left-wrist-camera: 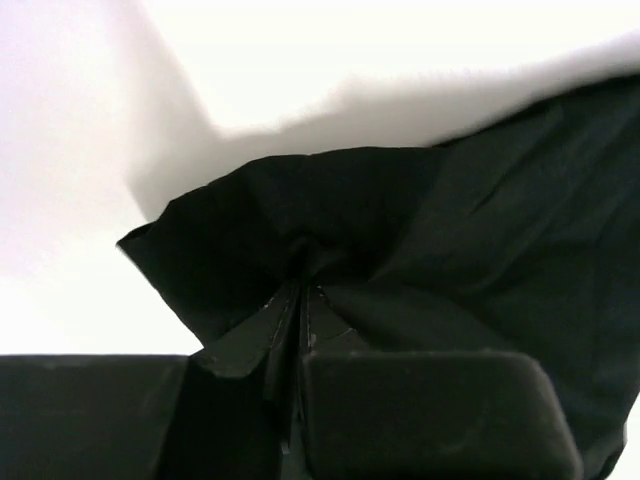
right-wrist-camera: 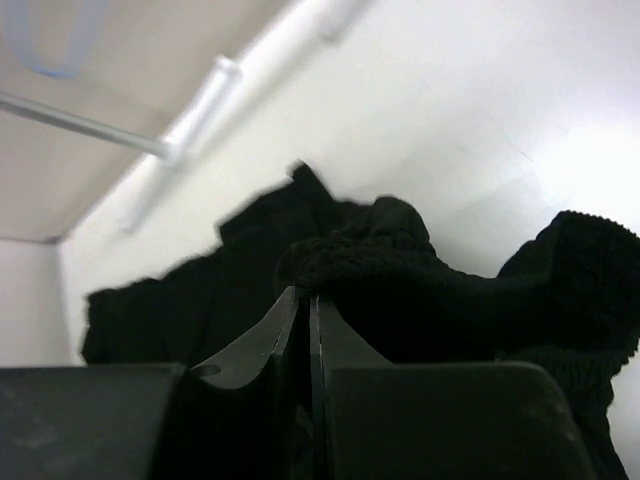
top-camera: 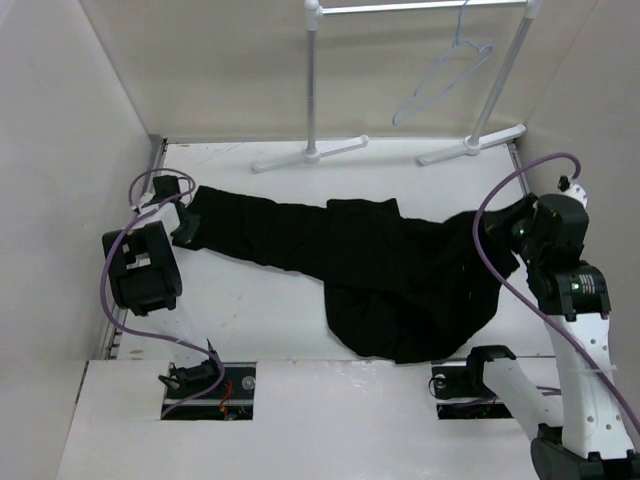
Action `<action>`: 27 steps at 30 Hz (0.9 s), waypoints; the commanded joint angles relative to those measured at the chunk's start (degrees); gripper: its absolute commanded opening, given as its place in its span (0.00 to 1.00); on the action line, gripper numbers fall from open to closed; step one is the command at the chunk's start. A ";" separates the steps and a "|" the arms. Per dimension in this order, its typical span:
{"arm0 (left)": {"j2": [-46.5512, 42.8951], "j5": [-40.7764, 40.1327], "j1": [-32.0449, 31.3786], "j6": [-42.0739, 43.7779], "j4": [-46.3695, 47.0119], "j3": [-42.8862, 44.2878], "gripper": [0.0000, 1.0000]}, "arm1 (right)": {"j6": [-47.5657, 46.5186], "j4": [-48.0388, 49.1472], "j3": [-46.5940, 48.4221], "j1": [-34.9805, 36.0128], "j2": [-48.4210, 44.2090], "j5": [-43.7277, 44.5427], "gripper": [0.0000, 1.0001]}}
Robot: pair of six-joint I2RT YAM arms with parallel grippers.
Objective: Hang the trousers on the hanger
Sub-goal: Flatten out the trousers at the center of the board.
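We see trousers (top-camera: 380,270) stretched across the worktop (top-camera: 250,320), right end lifted. Left end effector (top-camera: 188,228) pinches a leg cuff, right end effector (top-camera: 517,225) clamps the waistband. Hanger (top-camera: 445,80) hangs on the rail (top-camera: 420,8) behind. Thin pinches could slip on lifting.

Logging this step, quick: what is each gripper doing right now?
Left gripper: closed, pinching one end of the trousers.
Right gripper: closed, gripping the bunched ribbed edge of the trousers.
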 commanded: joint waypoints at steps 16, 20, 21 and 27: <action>-4.67 -4.07 1.27 -6.76 5.19 9.19 0.09 | 3.40 38.11 13.09 -20.09 42.72 -6.60 0.12; -8.08 -3.02 2.32 -6.85 5.27 4.37 0.37 | 4.02 36.27 12.75 -20.54 43.80 -5.65 0.56; -10.27 -2.67 2.58 -6.85 5.53 2.44 0.43 | 3.68 35.92 12.49 -20.46 42.66 -5.47 0.63; -26.44 -5.47 -4.51 -7.11 8.34 -12.06 0.35 | 3.93 32.84 5.91 -12.56 31.68 -1.96 0.67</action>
